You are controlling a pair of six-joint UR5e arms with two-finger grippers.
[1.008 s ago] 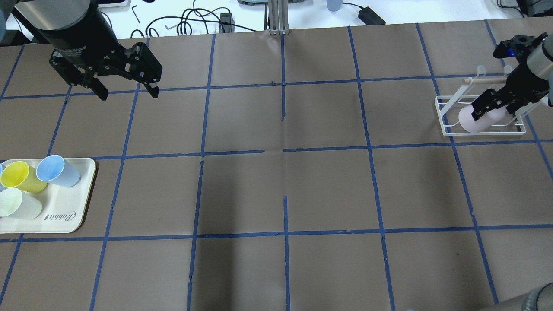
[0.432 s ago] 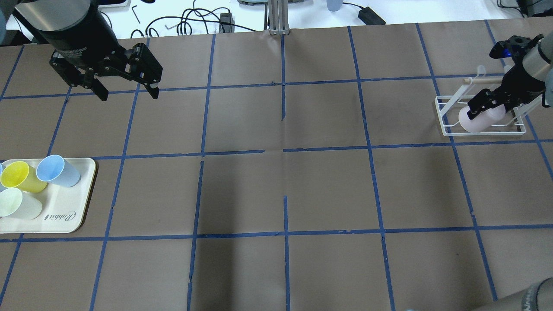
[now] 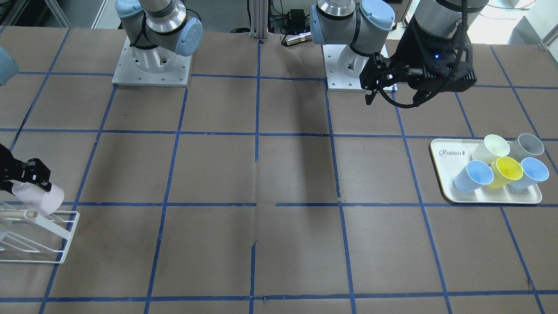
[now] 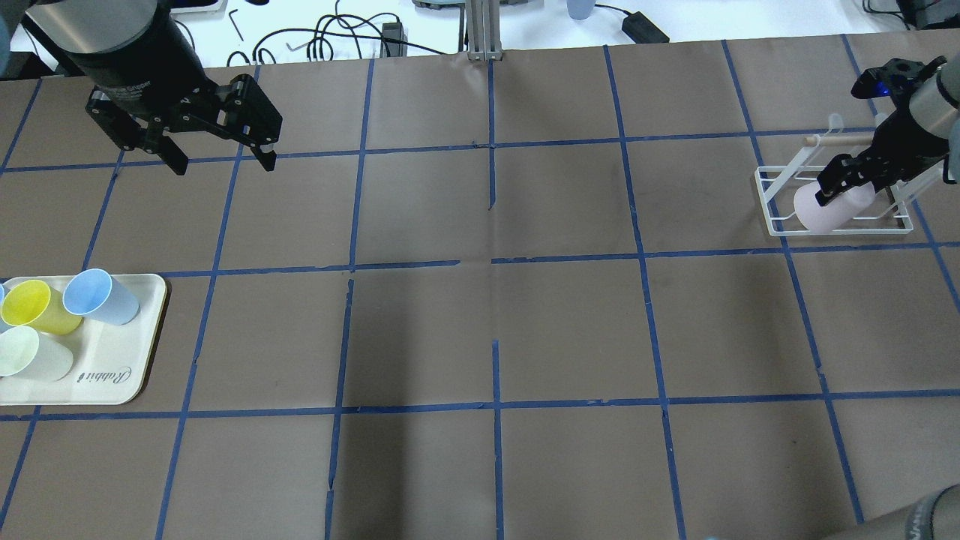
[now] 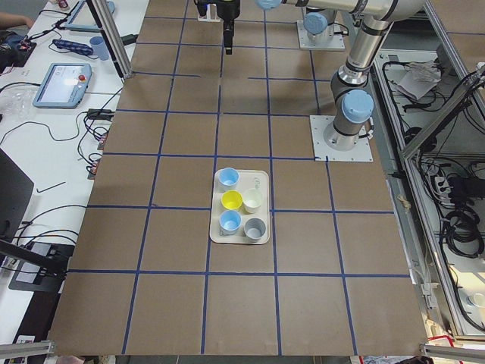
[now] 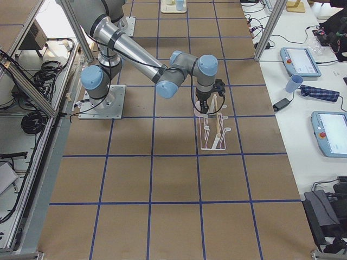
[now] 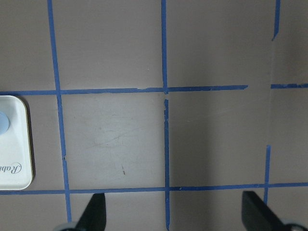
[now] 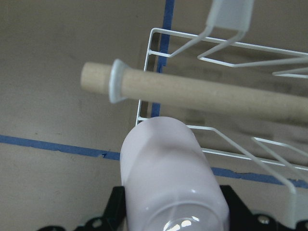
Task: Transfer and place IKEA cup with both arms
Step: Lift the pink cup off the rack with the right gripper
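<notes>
Pink IKEA cup (image 4: 820, 211) | between fingers (image 4: 828, 193) of right gripper (image 4: 841, 184), seemingly clamped | over rack (image 4: 772, 219)

The tray (image 4: 112, 352) sits at the counter's (image 4: 487, 337) left end, bearing five other cups (image 3: 505, 163) spread over most of its length. The left pincer (image 4: 223, 166) hangs over bare counter inward of the tray, apart from it. The rack (image 8: 202, 96) stands at the right end. The right pincer (image 4: 840, 191) holds the cup (image 4: 817, 211) tilted over the rack, closed end toward the counter's middle, just beside the rack's rod.
</notes>
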